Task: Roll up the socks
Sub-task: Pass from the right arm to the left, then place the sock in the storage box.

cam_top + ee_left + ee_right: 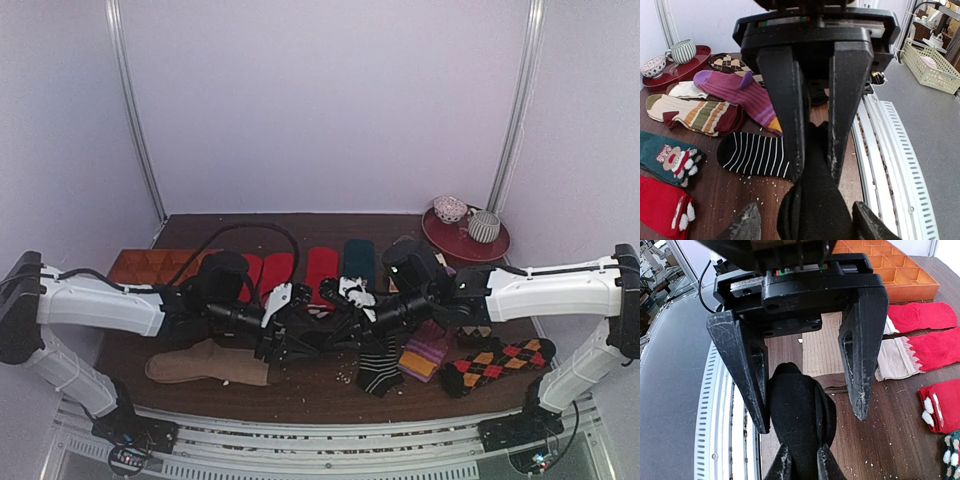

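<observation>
A plain black sock hangs bunched between my two grippers, which meet over the table's front middle. My right gripper is shut on it, and its fingers pinch it from above in the left wrist view. My left gripper is open, with its fingers standing either side of the sock without closing. In the top view the left gripper and the right gripper hide the sock. The thinly white-striped black sock lies flat on the table beside them.
A tan sock lies front left. Red socks and a green sock lie behind. An orange tray sits back left, and a red plate with cups back right. Purple and argyle socks lie right.
</observation>
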Controlling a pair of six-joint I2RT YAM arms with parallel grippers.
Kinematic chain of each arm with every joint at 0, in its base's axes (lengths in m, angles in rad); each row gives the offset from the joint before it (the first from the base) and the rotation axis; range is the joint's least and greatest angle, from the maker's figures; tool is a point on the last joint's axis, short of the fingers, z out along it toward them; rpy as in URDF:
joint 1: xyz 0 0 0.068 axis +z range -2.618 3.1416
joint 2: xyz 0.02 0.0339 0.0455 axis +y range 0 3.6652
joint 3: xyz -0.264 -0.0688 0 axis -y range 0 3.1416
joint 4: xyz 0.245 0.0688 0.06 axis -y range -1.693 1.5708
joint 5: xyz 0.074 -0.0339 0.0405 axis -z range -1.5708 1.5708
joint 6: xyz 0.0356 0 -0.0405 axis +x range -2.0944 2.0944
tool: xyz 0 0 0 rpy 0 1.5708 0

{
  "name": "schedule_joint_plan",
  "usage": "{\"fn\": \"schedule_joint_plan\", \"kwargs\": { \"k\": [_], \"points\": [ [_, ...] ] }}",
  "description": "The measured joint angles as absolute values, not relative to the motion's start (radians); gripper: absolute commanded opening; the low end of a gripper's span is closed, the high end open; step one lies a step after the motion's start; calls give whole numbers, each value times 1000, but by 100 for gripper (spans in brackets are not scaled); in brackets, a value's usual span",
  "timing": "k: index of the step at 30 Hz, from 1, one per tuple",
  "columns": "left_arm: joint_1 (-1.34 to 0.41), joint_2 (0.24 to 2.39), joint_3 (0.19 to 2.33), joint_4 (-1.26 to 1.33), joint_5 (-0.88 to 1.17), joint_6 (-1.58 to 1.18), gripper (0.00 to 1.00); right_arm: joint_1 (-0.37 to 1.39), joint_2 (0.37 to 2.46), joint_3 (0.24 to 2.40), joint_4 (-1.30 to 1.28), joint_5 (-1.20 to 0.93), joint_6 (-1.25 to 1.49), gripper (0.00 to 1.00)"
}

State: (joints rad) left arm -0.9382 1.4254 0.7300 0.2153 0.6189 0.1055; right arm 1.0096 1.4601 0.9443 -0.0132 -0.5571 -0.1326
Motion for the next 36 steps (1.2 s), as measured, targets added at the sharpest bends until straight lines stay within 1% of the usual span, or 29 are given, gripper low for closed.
{"fn": "schedule_joint_plan", "kwargs": {
  "k": [3,9,10,17,18,21,24,25,27,29,32,36],
  "points": [
    [-937,1431,732,213,627,103,45,1010,1460,944,-14,-554,-133,6],
    [-932,1447,737,207,657,101,1,1010,1460,944,-18,-541,-132,6],
    [-929,1451,739,205,662,101,0,1009,1460,944,-21,-539,-132,6],
    [-912,1489,767,187,704,96,0,1008,1460,944,-35,-526,-124,7],
    [-907,1496,772,184,709,91,0,1007,1460,944,-36,-523,-123,10],
    [-894,1501,776,186,713,73,0,1005,1460,945,-26,-504,-107,24],
    [-876,1497,776,196,694,45,0,1004,1460,944,-1,-462,-76,43],
    [-867,1494,776,197,685,36,0,1002,1460,944,14,-443,-65,48],
    [-837,1479,772,198,652,17,0,990,1459,944,42,-409,-37,52],
    [-807,1462,770,197,622,5,0,974,1443,929,81,-376,-14,60],
    [-769,1435,770,189,574,-10,0,928,1372,880,129,-336,28,63],
    [-727,1412,770,162,515,-23,0,881,1272,837,191,-298,76,64]
  ]
}}
